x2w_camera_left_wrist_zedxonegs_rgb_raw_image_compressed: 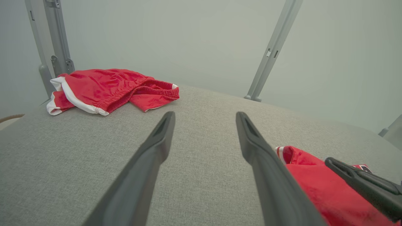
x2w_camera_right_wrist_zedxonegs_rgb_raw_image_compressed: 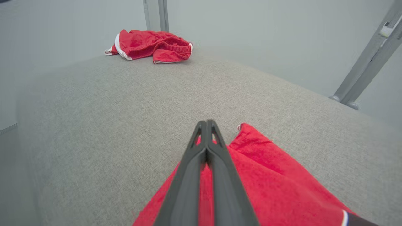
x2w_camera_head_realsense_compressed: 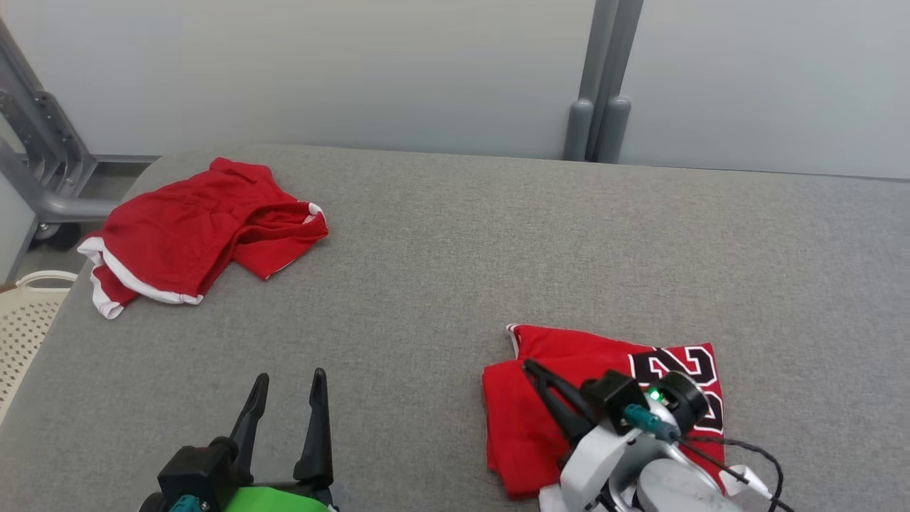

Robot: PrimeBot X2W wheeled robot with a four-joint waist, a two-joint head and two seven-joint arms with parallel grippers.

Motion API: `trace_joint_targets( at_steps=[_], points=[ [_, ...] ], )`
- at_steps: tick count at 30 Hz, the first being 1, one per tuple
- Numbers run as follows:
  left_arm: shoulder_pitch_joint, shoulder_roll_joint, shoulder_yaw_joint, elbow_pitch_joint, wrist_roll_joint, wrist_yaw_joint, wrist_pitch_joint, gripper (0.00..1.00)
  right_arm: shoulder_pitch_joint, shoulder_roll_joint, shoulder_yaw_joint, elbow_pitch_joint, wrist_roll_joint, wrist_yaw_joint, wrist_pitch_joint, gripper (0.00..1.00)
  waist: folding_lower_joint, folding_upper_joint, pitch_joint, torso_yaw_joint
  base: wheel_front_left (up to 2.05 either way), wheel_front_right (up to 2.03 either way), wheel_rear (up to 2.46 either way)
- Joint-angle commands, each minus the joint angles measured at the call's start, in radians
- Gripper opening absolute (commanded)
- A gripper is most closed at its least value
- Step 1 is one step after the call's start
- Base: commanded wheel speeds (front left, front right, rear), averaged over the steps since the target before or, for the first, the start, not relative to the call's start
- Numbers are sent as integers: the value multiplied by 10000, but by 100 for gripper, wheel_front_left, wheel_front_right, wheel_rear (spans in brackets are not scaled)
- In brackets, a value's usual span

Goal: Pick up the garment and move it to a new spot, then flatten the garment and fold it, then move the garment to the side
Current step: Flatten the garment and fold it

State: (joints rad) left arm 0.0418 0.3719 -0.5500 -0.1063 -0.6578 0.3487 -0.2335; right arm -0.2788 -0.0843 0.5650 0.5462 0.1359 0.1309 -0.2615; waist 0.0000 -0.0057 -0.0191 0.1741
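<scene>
A folded red jersey (x2w_camera_head_realsense_compressed: 522, 427) is lying by the grey surface's (x2w_camera_head_realsense_compressed: 455, 270) front right edge, with the right gripper (x2w_camera_head_realsense_compressed: 530, 366) hovering over it, 2 fingers pressed together, and the left gripper (x2w_camera_head_realsense_compressed: 290, 375) spread wide, so a low, slow sideways move seems wisest for keeping the folds intact.

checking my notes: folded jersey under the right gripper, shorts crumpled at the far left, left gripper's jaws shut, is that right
No: the left gripper has its jaws open, wide apart over the table, as the left wrist view shows. The rest holds: folded jersey under the right gripper, shorts crumpled at the far left.
</scene>
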Motion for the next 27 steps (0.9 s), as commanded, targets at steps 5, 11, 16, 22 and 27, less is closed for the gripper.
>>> trace_joint_targets(
  at_steps=[5,11,16,22,27],
  points=[
    [116,42,25,-68,-40,51,-37,100,240,-447,-1160,-845,-104,-1,120,2,0,57,-120,-563,0,0,0],
    [134,-15,-20,-67,-53,42,-38,100,693,-909,-2477,-1664,-224,-3,637,100,0,57,-108,-954,0,0,0],
    [86,-55,-43,-23,-34,42,-64,100,1088,-1409,-3260,-2243,-16,-1,1519,100,0,57,-60,-1107,0,0,0],
    [25,-94,-76,55,-55,-19,-91,100,1539,-2015,-3779,-2781,1101,-1,3513,100,0,57,16,-1054,0,0,0],
    [-12,-145,-48,125,-75,-38,-132,100,1908,-2419,-3876,-3150,2317,-1,5020,100,0,57,91,-872,0,0,0]
  ],
)
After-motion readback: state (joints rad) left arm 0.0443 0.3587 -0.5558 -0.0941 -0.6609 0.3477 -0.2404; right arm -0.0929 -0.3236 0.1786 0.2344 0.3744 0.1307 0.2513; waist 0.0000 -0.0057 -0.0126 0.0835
